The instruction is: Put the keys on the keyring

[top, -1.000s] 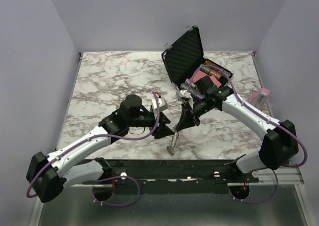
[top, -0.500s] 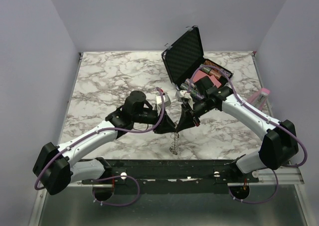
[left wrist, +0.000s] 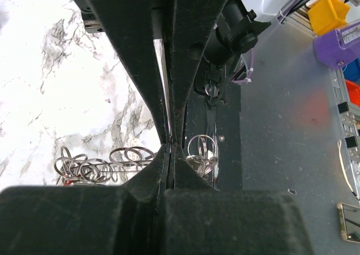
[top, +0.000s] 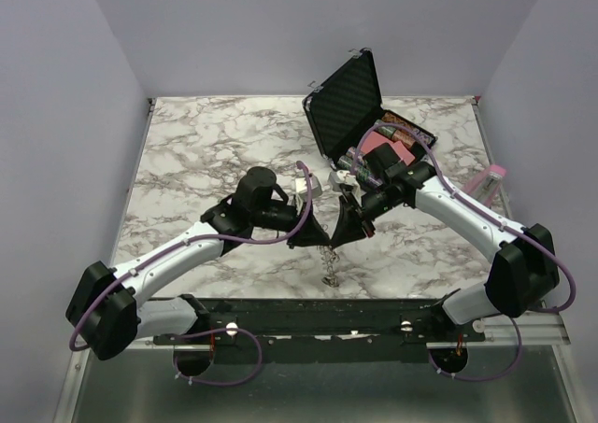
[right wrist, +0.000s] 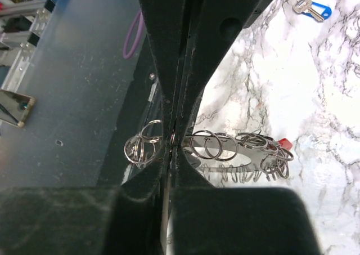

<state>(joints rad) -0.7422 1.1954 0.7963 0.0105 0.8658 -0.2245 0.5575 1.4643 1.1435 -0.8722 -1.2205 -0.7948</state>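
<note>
Left gripper (top: 306, 233): fingers pressed together, clamped on the keyring chain (top: 327, 262). In the left wrist view, links spill out at both 9 and 3 o'clock of the fingertip seam.

Right gripper (top: 344, 229): jaws also closed on the same chain. In the right wrist view, a small cluster of rings sits at 9 o'clock of the tips and a longer run of rings stretches to 3 o'clock.

Grippers are just beside each other, tips nearly meeting, left one at 9 o'clock of the right. The rest of the chain hangs down in the air above the marble table (top: 187, 152).

Red key head (right wrist: 284, 143) sits among the rings at the 3 o'clock end of the run. Other keys can't be told apart in the tangle.

Small blue-headed key-like piece (right wrist: 313, 8) lies on the marble, well apart, at 1 o'clock.

Open black case (top: 348, 94) at 12 o'clock of the right gripper.
</note>
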